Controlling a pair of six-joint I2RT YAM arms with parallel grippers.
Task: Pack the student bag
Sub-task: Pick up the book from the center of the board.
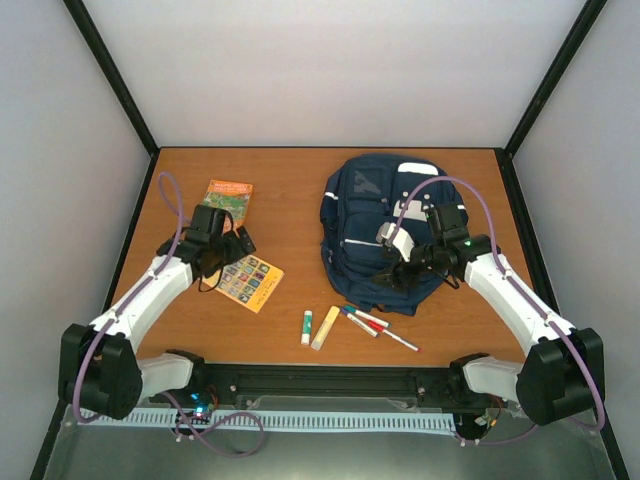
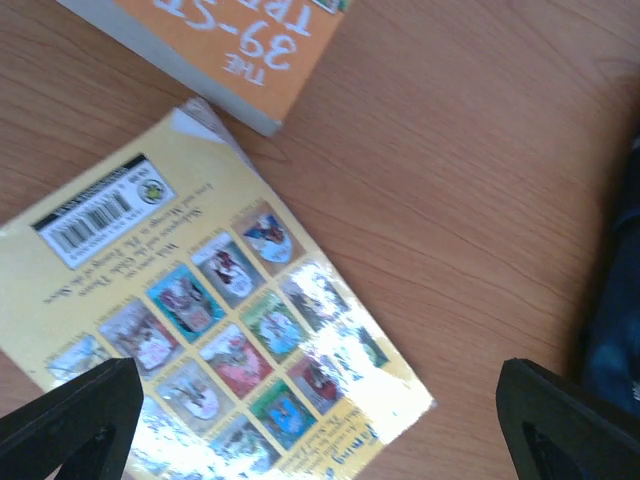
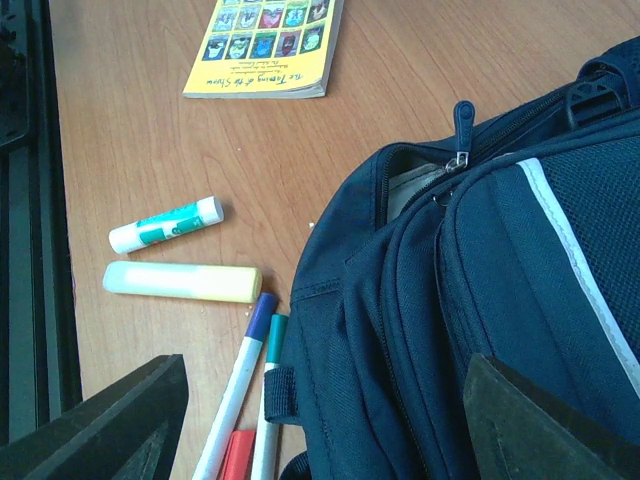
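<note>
Student bag, navy-blue fabric with thin white stripes, flat on brown wooden worktop, right of centre.
Left pincer spread wide above yellow paperback book at centre left; right pincer apart too, clamping nothing, over bag's lower edge, near white glue stick, pale yellow highlighter and coloured markers at lower centre.

A brown wooden tabletop carries an orange-covered paperback book at its far left. Just beside it lies a yellow paperback book, back cover up, showing a barcode and a grid of small pictures. Nearer the front edge, a white glue stick with a green label sits alongside a pale yellow highlighter. Next to them lie a blue-capped white pen, a teal-capped white pen and a red pen
</note>
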